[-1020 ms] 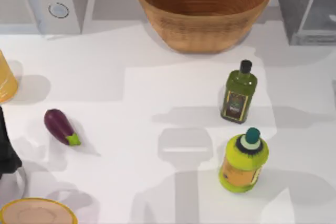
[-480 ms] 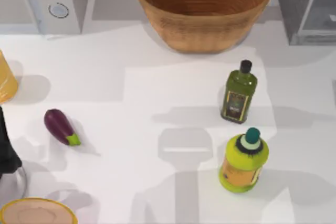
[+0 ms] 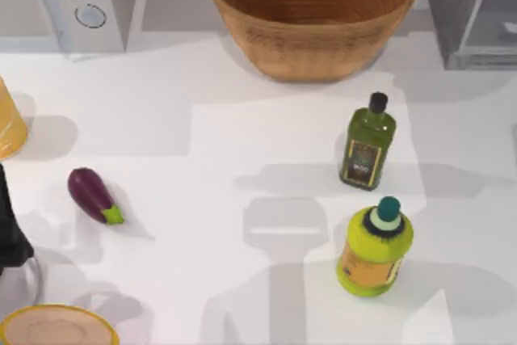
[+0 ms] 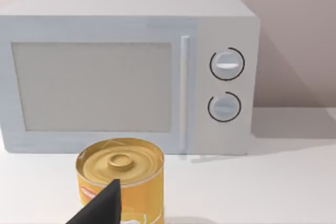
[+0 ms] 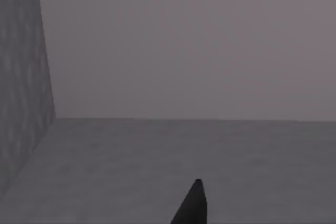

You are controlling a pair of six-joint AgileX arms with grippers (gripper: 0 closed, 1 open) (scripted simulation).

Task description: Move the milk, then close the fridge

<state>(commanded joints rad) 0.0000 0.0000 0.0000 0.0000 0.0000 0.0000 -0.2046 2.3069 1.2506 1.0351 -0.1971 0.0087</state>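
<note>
Ribbed woven basket (image 3: 313, 14) sits beside boxy grey metallic fridge (image 3: 468, 10).

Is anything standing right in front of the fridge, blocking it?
Nothing visible does. The basket sits to the left of the fridge, apart from it. The dark green bottle and the yellow-green bottle stand well nearer the table's front.

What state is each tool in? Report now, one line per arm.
Left tool: above the yellow can, open or shut cannot be told.
Right tool: inside the fridge, cannot be told.
</note>
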